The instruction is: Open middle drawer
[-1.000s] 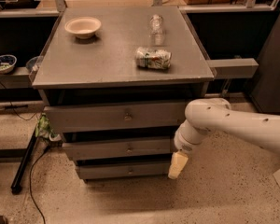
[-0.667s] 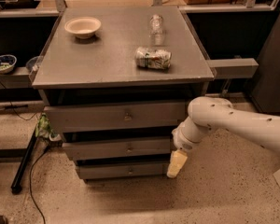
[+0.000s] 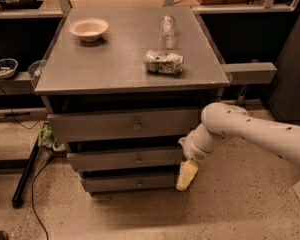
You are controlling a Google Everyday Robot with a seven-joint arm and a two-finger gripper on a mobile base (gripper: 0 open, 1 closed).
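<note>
My arm has edged a little to the left since a second ago, bringing my gripper point(image 3: 186, 175) closer to the right front corner of the grey cabinet point(image 3: 130, 71). The gripper hangs pointing down at the floor, its pale tip level with the lowest drawer point(image 3: 130, 182) and just beside the right end of that front. The gripper is open, but I cannot tell whether it touches the wood.

The middle drawer point(image 3: 125, 159), the second of three, sits below the taller top drawer point(image 3: 122, 125) and appears shut, with its small round knob point(image 3: 138, 159) at the centre of a plain flat front. The knob is well to the left of my gripper. My white wrist joint is level with this drawer's right end.

On the cabinet top, a cream bowl point(image 3: 88, 28) stands upright near the far left corner. A clear bottle point(image 3: 167, 25) stands upright toward the far right, and a green-and-white can point(image 3: 163, 62) lies on its side nearer the front edge. On the speckled floor to the left, a black pole point(image 3: 26, 174) leans beside a thin cable point(image 3: 37, 194).
</note>
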